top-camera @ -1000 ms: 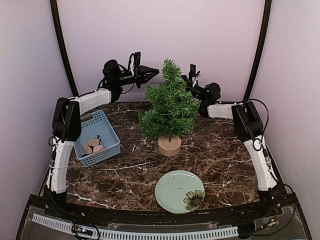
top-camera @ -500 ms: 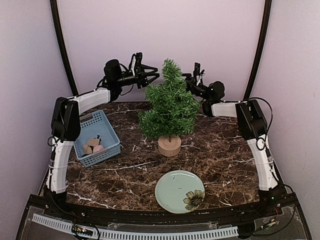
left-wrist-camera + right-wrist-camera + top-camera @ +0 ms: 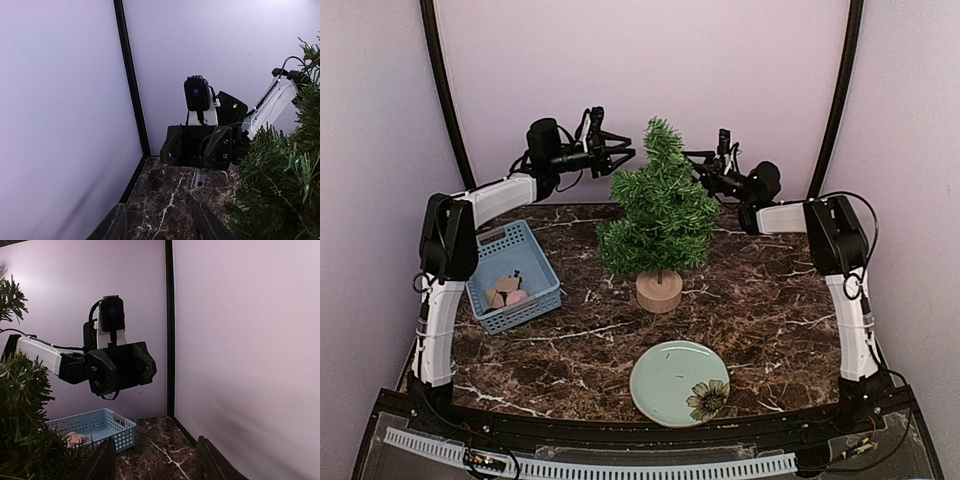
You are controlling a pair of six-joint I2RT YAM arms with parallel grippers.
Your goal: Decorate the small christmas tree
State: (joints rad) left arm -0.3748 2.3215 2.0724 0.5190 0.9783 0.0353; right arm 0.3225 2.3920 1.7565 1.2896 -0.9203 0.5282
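The small christmas tree (image 3: 660, 215) stands upright mid-table on its round wooden stump (image 3: 659, 292), with no ornaments showing on its branches. My left gripper (image 3: 620, 155) hangs high at the tree's upper left, open, with nothing between its fingers. My right gripper (image 3: 698, 165) hovers at the upper right of the tree, open and empty too. In the left wrist view the left gripper (image 3: 160, 225) frames bare marble, with tree branches (image 3: 280, 185) at the right. The right wrist view shows the right gripper (image 3: 156, 462) over the table, and the tree (image 3: 22, 410) at the left.
A blue basket (image 3: 515, 275) at the left holds a few brownish and pink pieces (image 3: 505, 292). A pale green plate (image 3: 678, 383) with a flower print lies near the front. Purple walls and black frame posts (image 3: 445, 100) close in the back and sides.
The left gripper, shut a second ago, has opened beside the tree top. The right gripper has drawn back a little to the right, away from the branches.
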